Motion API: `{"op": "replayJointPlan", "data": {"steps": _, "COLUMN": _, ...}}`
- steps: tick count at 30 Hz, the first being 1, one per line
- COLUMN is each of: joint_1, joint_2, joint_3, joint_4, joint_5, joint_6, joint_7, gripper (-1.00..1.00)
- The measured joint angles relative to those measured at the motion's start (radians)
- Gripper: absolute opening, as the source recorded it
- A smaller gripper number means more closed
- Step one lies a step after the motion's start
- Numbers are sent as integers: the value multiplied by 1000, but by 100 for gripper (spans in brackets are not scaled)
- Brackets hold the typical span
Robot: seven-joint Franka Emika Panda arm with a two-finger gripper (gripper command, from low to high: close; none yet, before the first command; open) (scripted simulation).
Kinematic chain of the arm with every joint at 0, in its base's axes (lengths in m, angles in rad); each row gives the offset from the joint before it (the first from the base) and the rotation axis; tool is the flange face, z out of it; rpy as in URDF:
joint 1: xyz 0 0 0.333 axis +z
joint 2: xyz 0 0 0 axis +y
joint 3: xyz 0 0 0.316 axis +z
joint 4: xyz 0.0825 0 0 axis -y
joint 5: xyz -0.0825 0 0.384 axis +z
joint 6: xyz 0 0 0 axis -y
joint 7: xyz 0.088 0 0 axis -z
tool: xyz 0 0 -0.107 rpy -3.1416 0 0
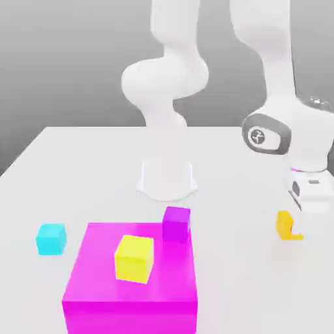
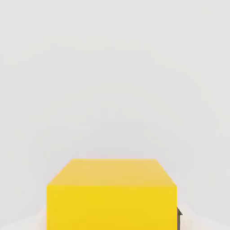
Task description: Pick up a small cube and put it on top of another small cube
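magenta block (image 1: 130,297): nearest in the exterior view, a broad flat slab with sharp edges and a matte, evenly coloured top; it sits low on the worktop (image 1: 85,156) and works as a raised platform for two smaller cubes.
lemon-yellow cube (image 1: 134,258): stands flat near the middle of the block's top, plain and smooth-faced, its upper face bare. As the stacking target, that free, level top is what I judge matters.
purple cube (image 1: 177,224): sits at the block's far corner, close to the yellow one but apart from it, so it should not crowd a placement.
cyan cube (image 1: 51,238): small, alone on the worktop off the block's side toward the exterior view's left, well apart from everything else.
amber cube (image 1: 287,226): small, plain, orange-yellow, at the exterior view's right, well apart from the block. In the hand view it (image 2: 112,195) sits square under the camera, flat-faced and crisp-edged.
gripper (image 1: 301,225): white, pointing down at the amber cube; the fingers appear clamped on it, which suits a grasp before lifting, though whether it has left the worktop I cannot tell.
arm base (image 1: 167,179): farthest, a smooth white round pedestal.
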Motion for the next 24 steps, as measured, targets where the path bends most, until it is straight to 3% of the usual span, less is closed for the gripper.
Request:
{"op": "replayJointPlan", "data": {"steps": 18, "joint_1": -419, "joint_2": 59, "joint_3": -403, "joint_4": 416, "joint_5": -59, "joint_6": -439, "joint_7": -256, "gripper": -100}}
{"op": "replayJointPlan", "data": {"steps": 24, "joint_1": -658, "joint_2": -50, "joint_3": -552, "joint_4": 297, "joint_5": -112, "joint_6": -394, "joint_7": -445, "gripper": -100}}
